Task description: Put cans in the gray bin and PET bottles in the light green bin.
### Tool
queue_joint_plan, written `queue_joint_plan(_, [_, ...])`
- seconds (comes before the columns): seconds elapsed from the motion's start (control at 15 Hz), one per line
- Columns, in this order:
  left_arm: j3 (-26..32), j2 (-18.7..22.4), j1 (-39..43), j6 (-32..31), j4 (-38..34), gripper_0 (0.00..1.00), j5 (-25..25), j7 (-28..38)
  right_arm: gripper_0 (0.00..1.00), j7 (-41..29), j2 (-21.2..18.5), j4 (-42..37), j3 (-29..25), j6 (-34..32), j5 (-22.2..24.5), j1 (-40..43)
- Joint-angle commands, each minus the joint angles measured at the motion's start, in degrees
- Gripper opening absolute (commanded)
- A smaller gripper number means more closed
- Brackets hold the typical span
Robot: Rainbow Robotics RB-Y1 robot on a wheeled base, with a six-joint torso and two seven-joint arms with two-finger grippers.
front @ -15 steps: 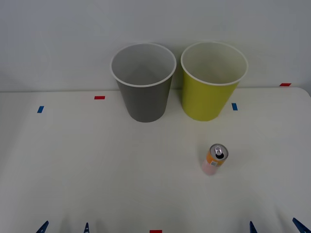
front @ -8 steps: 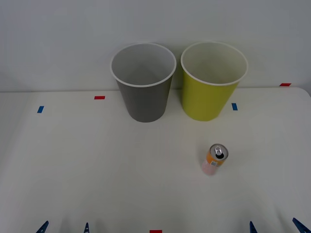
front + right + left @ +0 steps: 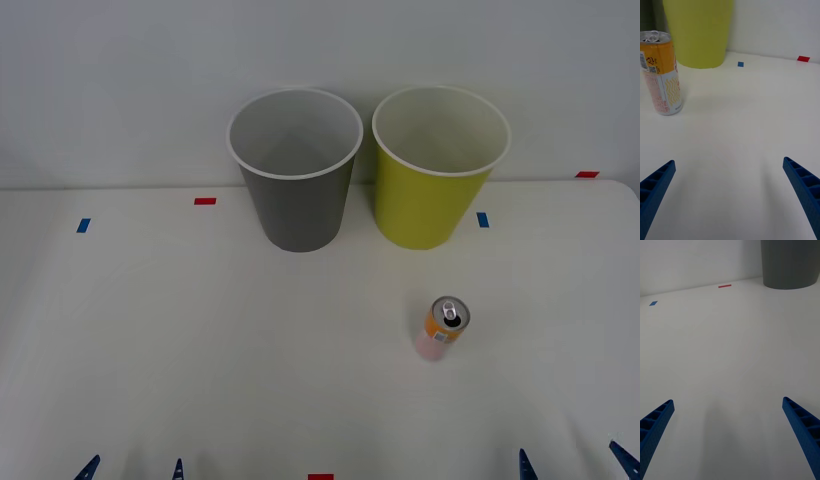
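Can (image 3: 445, 327) stands untouched near the light green bin (image 3: 437, 180) as the right gripper (image 3: 572, 463), fingers wide, has edged right, apparently starting its approach.

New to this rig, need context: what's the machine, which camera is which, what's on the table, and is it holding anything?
It is a wheeled two-armed robot with blue ribbed two-finger grippers. The front view looks down from above the arms; the other two come from cameras on each wrist.

On the white table stand the gray bin and the light green bin side by side at the back. The can, orange on top, stands upright in front of the green bin, apart from it.

The left gripper and right gripper are both open over bare table at the near edge. Neither holds anything. The right one is nearer the can.
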Motion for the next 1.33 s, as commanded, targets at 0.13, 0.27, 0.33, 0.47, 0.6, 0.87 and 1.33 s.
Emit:
queue_joint_plan(0.13, [0.00,0.00,0.00,0.00,-0.01,1.00,0.00,0.00,1.00,0.40,-4.40,0.09,2.57,-2.28,-0.07,-1.67])
queue_joint_plan(0.27, [0.00,0.00,0.00,0.00,-0.01,1.00,0.00,0.00,1.00,0.31,-5.19,0.09,4.77,-2.37,-0.34,-4.30])
queue_joint_plan(0.33, [0.00,0.00,0.00,0.00,-0.01,1.00,0.00,0.00,1.00,0.22,-5.45,0.45,5.91,-2.37,-0.51,-6.24])
queue_joint_plan(0.47, [0.00,0.00,0.00,0.00,-0.01,1.00,0.00,0.00,1.00,0.40,-5.80,2.82,6.97,-3.86,-0.51,-10.02])
queue_joint_plan(0.6, [0.00,0.00,0.00,0.00,-0.01,1.00,0.00,0.00,1.00,0.40,-5.71,6.77,7.23,-6.32,-0.34,-13.71])
queue_joint_plan(0.87, [0.00,0.00,0.00,0.00,-0.01,1.00,0.00,0.00,1.00,0.31,-6.33,7.56,9.34,-4.30,-0.34,-19.33])
queue_joint_plan(1.33, [0.00,0.00,0.00,0.00,-0.01,1.00,0.00,0.00,1.00,-0.04,-3.87,8.88,9.96,2.20,-0.87,-27.77])
